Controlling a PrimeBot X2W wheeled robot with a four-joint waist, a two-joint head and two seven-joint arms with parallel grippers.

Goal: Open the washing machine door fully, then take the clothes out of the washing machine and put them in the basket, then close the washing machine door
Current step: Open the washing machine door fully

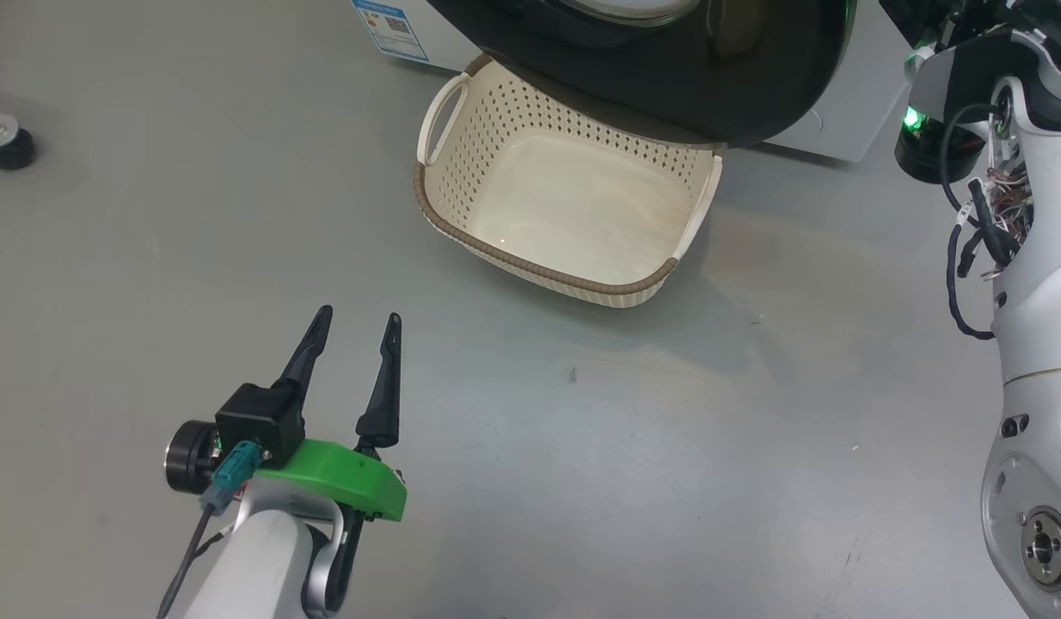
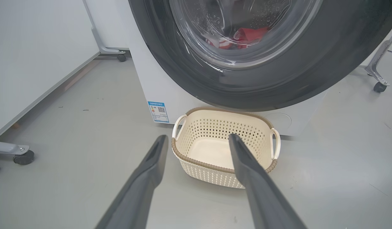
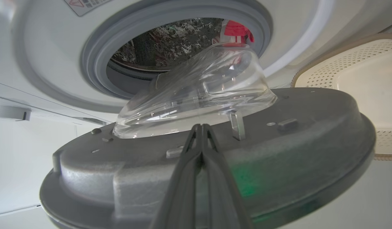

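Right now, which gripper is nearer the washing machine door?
Right. The right gripper, shut, is at the grey inner face of the washing machine door, by its glass bowl. The left gripper, open, hangs over the floor, short of the basket.

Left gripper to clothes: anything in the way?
Yes. The partly open door stands between the left gripper and the clothes, seen through its glass. In the head view it also overhangs the basket at its far end.
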